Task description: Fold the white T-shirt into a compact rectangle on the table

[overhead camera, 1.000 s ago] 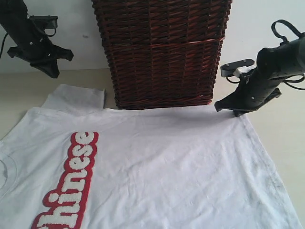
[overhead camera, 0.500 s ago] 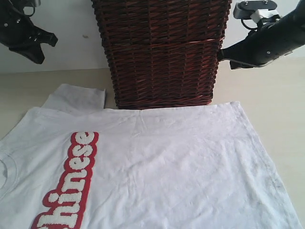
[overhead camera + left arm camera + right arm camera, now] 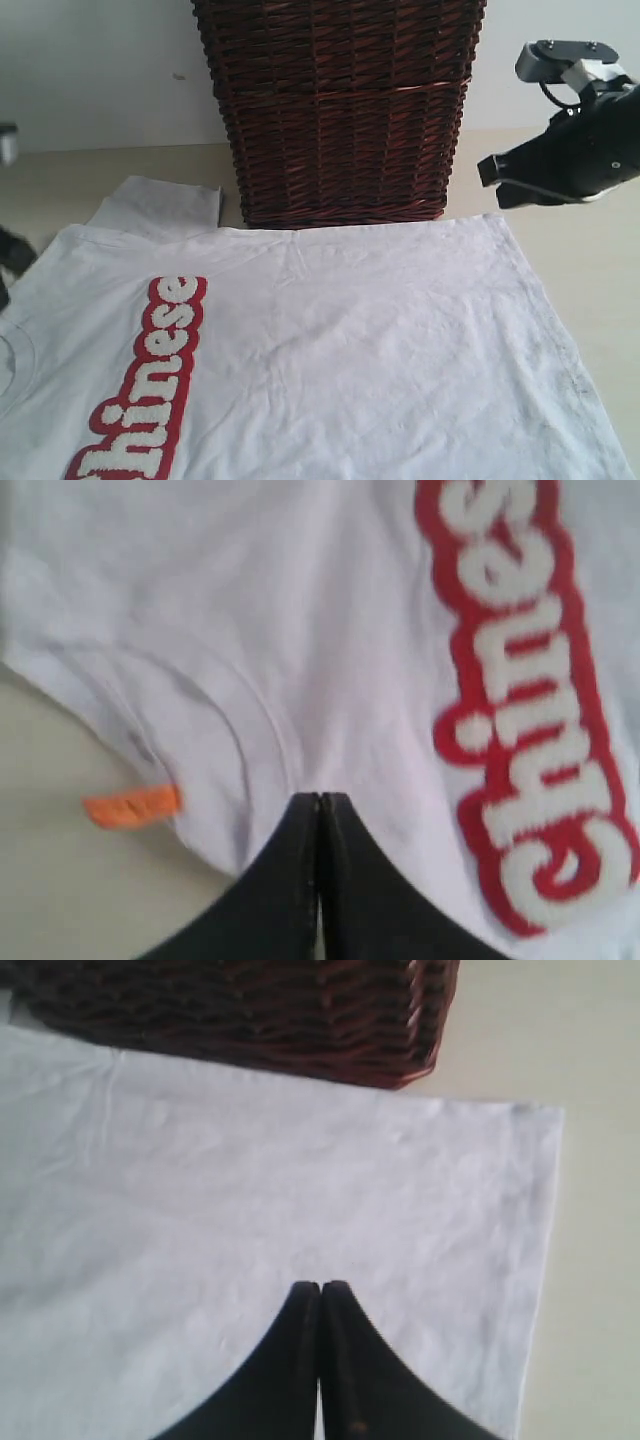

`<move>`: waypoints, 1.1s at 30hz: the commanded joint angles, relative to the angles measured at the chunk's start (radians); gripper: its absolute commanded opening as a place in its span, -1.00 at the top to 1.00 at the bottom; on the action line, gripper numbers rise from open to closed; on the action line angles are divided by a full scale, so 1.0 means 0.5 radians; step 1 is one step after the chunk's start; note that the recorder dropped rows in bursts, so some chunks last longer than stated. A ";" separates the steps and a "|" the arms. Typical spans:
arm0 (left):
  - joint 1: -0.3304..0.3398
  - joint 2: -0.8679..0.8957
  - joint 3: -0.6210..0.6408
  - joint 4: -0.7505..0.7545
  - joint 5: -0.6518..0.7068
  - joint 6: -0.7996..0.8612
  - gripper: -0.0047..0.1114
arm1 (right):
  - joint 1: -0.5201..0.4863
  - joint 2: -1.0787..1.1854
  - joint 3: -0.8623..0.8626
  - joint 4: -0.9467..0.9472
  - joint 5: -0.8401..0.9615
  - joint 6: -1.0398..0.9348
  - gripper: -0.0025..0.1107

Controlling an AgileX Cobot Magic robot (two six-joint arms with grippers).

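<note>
Left hand (image 3: 319,802), right hand (image 3: 320,1290): 2, both pressed together | white T-shirt (image 3: 350,340): 1 | basket (image 3: 340,110): 1

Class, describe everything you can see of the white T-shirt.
The white T-shirt lies spread flat, unfolded, lightly creased, on the cream table, its edge along the foot of the wicker basket. It looks like soft cotton. Fuzzy white "Chinese" lettering outlined in red crosses the chest; an orange tag sits at the collar. One short sleeve shows.

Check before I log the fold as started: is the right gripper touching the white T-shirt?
Apart. The exterior view shows the right gripper aloft beside the basket, clear of the white T-shirt.
</note>
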 commanded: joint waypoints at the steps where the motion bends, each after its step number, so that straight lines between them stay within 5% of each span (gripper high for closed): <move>1: -0.120 -0.077 0.414 0.121 0.020 -0.103 0.92 | 0.098 -0.117 0.139 -0.009 0.015 -0.018 0.96; 5: -0.128 -0.094 0.580 0.161 -0.022 -0.168 0.72 | 0.202 -0.130 0.139 -0.009 0.141 -0.063 0.96; 9: -0.119 -0.053 0.690 0.175 -0.325 -0.421 0.03 | 0.287 -0.134 0.139 -0.014 0.123 -0.068 0.96; 12: -0.095 0.082 0.727 0.183 -0.430 -0.507 -0.23 | 0.299 -0.134 0.139 -0.019 0.114 -0.068 0.96; 20: 0.019 0.425 0.690 0.146 -0.479 -0.544 -0.08 | 0.299 -0.148 0.135 -0.007 0.098 -0.068 0.96; 22: 0.016 0.453 0.645 0.149 -0.440 -0.544 0.12 | 0.299 -0.153 0.126 -0.007 0.098 -0.068 0.96; 26: 0.016 0.410 0.540 0.153 -0.326 -0.544 0.87 | 0.299 -0.153 0.068 -0.007 0.166 -0.068 0.96; 30: 0.011 0.333 0.450 0.091 -0.350 -0.543 0.86 | 0.299 -0.153 0.054 -0.003 0.185 -0.068 0.96; 33: -0.047 0.321 0.387 -0.016 -0.402 -0.543 0.58 | 0.299 -0.153 0.054 -0.003 0.185 -0.068 0.96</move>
